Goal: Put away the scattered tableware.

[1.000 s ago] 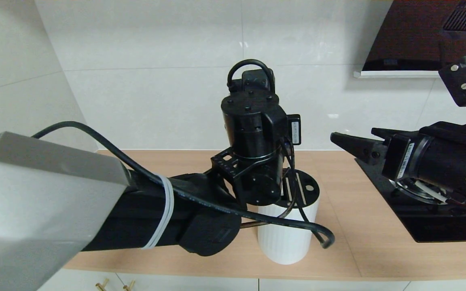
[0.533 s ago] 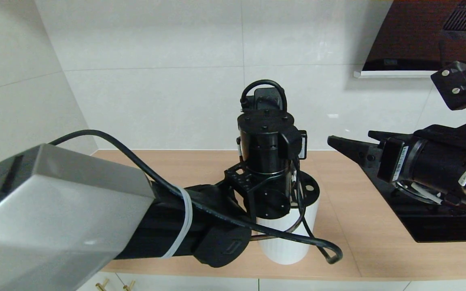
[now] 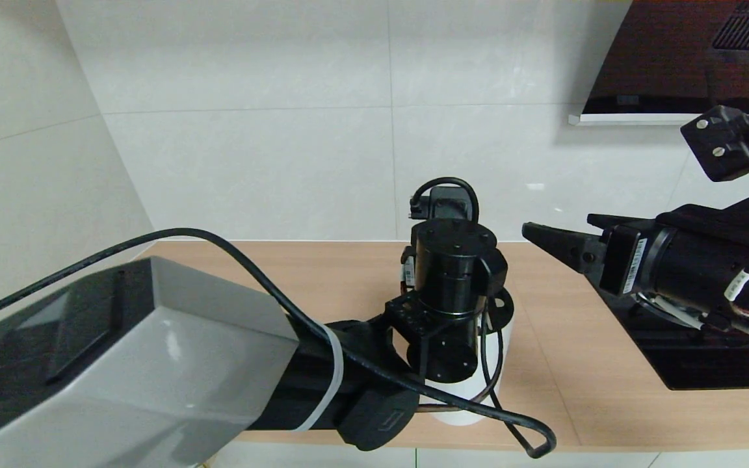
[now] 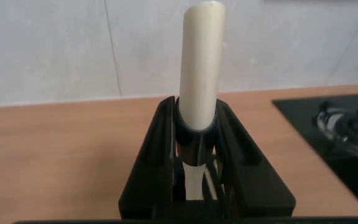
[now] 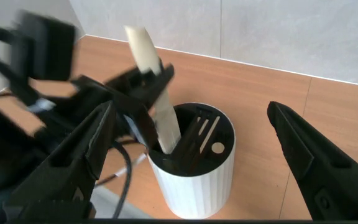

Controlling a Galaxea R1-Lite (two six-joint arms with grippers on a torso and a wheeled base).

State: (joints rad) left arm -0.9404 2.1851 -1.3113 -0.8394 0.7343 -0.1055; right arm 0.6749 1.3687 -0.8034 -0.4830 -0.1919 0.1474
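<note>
Fingers (image 4: 157,146) of the left gripper (image 4: 197,134) are clenched on a cream-handled utensil (image 4: 202,56), held upright above the wooden counter (image 4: 61,155).

Right wrist view: its lower end sits in the black slotted top of the white ribbed utensil holder (image 5: 194,180). The right gripper (image 5: 191,107) is spread wide above the holder.

Head view: the right gripper hangs near the holder, on its hob (image 3: 686,351) side.

Glossy white wall tiles (image 3: 251,130) back a light wooden countertop (image 3: 576,390). A black glass hob (image 3: 693,367) sits at its right end beneath a dark range hood (image 3: 660,52); white cabinet fronts (image 3: 706,460) run below.
</note>
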